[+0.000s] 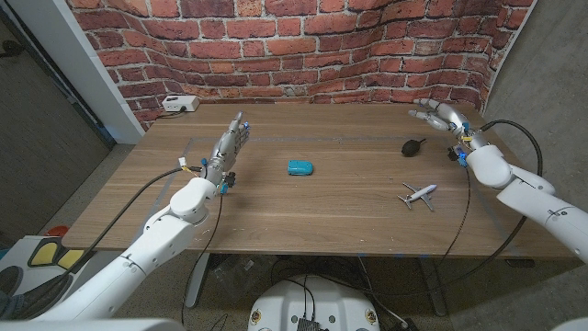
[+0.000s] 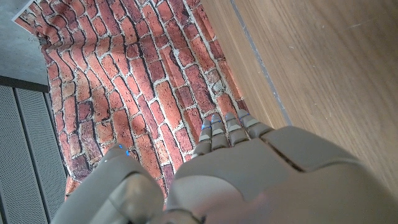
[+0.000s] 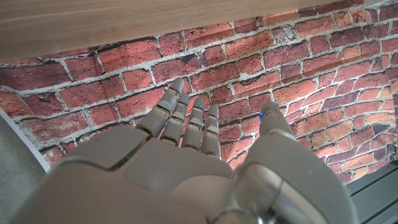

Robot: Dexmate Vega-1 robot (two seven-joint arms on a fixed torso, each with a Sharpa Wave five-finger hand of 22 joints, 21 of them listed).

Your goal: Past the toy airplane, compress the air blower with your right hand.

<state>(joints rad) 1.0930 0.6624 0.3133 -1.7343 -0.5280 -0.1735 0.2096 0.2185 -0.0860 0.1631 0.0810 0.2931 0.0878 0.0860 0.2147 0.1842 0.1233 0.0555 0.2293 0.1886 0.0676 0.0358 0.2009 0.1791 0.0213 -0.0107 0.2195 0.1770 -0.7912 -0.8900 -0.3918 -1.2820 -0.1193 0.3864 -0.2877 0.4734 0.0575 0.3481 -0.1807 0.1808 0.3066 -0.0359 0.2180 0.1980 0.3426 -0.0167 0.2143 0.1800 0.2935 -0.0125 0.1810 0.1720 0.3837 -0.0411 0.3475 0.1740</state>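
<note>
I'm at a wooden table [image 1: 303, 207] that spans the middle of the frame, brick wall behind it. On it I see a teal object [image 1: 300, 167] just left of frame centre, a black air blower [image 1: 412, 145] in the upper right, and a white toy airplane [image 1: 419, 195] lower right, below the blower and apart from it. A white box [image 1: 180, 104] with a cable sits at the table's upper-left corner; what the teal object is I can't tell.
</note>
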